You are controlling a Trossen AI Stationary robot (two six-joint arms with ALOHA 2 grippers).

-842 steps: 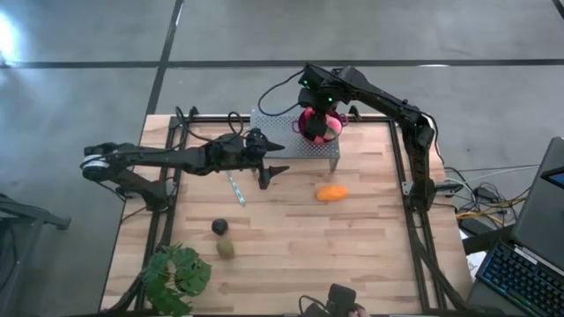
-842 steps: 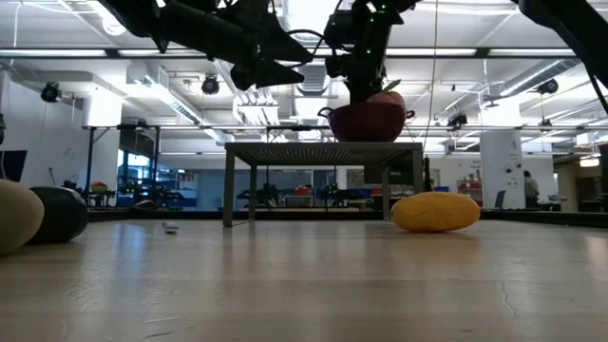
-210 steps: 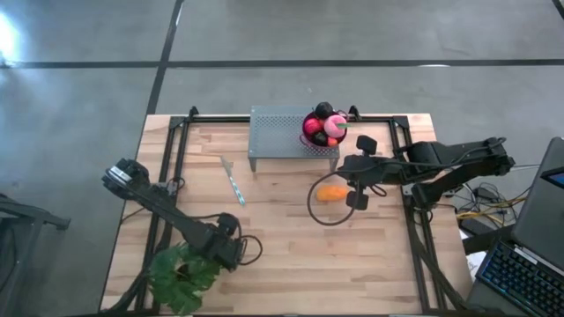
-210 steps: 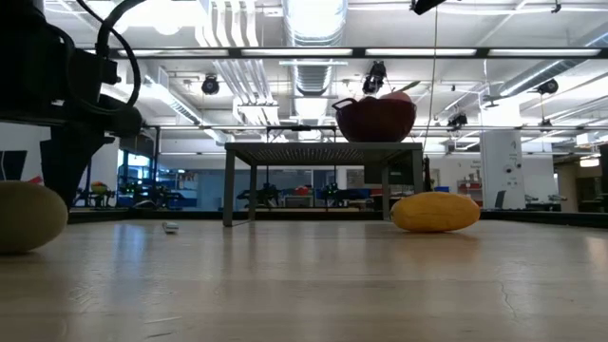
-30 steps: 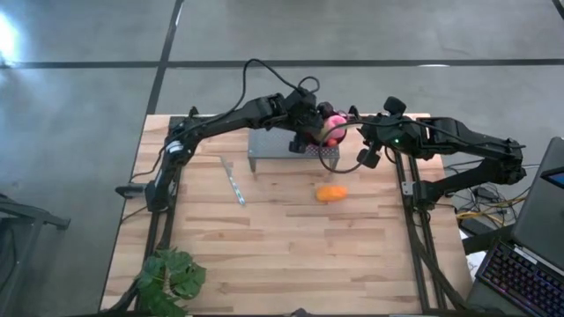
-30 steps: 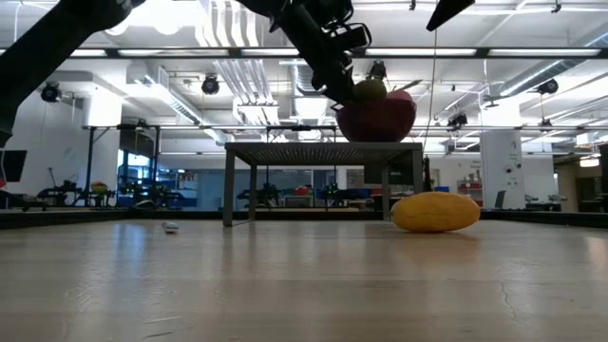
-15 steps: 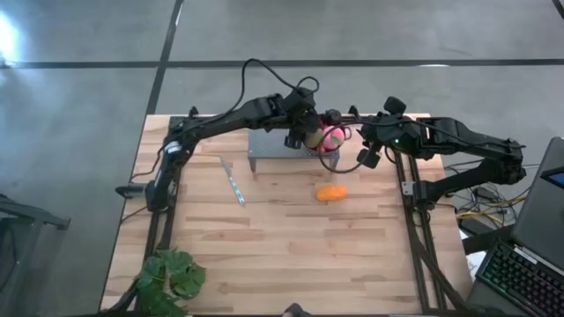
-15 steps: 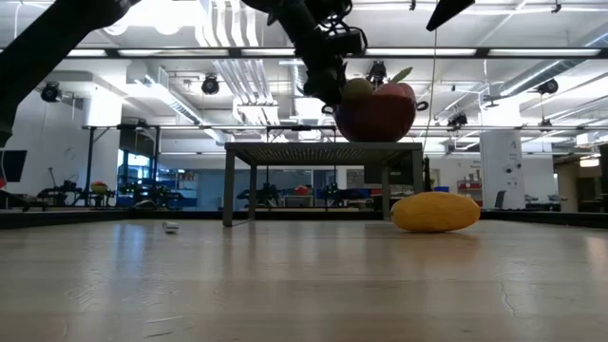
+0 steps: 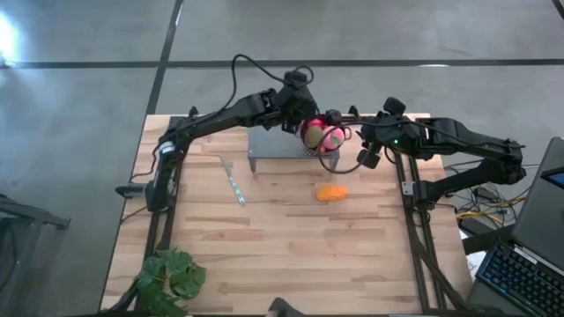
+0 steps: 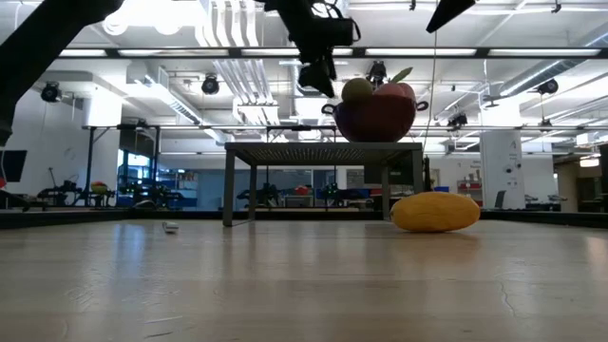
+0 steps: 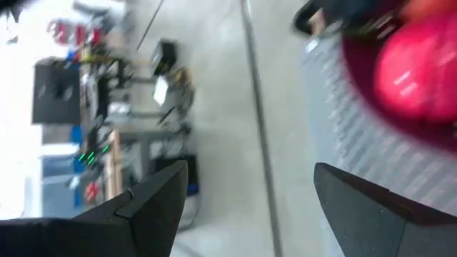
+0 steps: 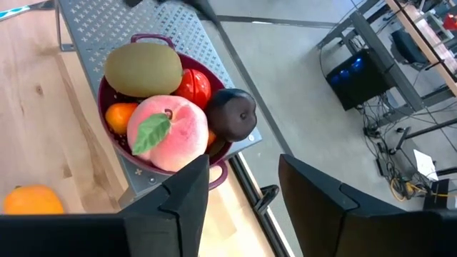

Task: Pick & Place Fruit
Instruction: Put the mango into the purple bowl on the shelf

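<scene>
The purple bowl [image 9: 322, 137] stands on a perforated metal stand [image 9: 273, 141] at the table's far edge. In the right wrist view it holds an olive-green piece [image 12: 143, 69], a pink peach [image 12: 168, 132], a red ball [image 12: 193, 86], a dark ball [image 12: 232, 114] and a small orange bit [image 12: 120, 116]. The elongated orange piece [image 9: 331, 192] lies on the table near the stand. My left gripper [image 10: 316, 78] hangs open just above and left of the bowl [image 10: 375, 119]. My right gripper [image 9: 375, 132] waits open on the bowl's right.
A leafy plant [image 9: 167, 280] sits at the near left corner. A thin pen-like object [image 9: 233, 183] lies left of centre. Black frame rails [image 9: 407, 189] run along the table's sides. The wooden top between the plant and the orange piece [image 10: 435, 211] is bare.
My left gripper has let go of the olive-green piece at the bowl's left side. It has then risen and drawn back toward the table's left. The piece now rests in the bowl on top of the other fruit.
</scene>
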